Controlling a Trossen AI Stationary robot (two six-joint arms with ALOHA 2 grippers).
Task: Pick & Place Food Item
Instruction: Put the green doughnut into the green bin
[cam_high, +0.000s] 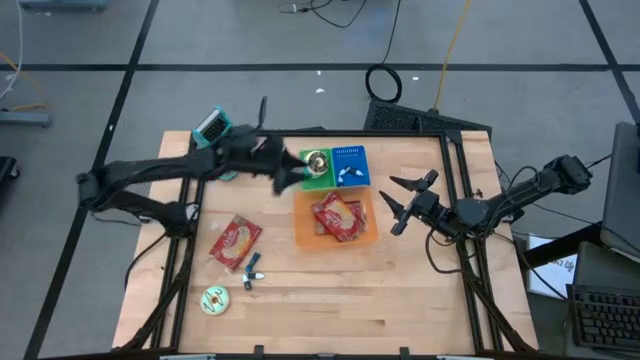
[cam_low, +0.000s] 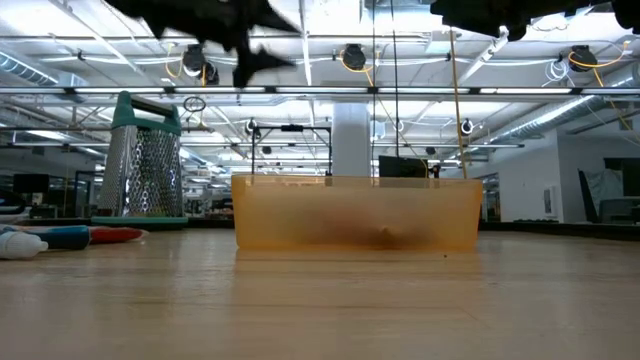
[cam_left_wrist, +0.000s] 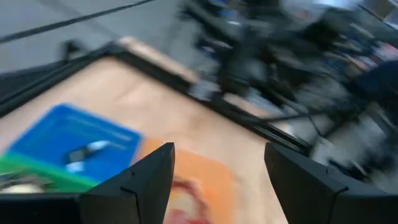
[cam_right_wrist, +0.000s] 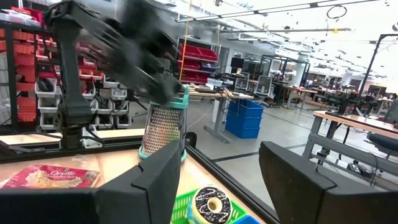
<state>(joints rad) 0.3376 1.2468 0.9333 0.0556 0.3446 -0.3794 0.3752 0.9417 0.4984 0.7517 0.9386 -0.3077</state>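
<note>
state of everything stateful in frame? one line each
left end effector: open, empty, above the bins' edge
right end effector: open, empty, right of the orange bin
orange bin: holds two red food packets
third red food packet: flat on the table, outside the bin
green bin: holds a donut
grater: upright

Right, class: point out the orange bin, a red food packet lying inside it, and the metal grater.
orange bin (cam_high: 303, 232), high view, on its left rim.
red food packet (cam_high: 339, 216), high view, on the middle of its printed top face.
metal grater (cam_low: 144, 168), low view, on its perforated steel side.
</note>
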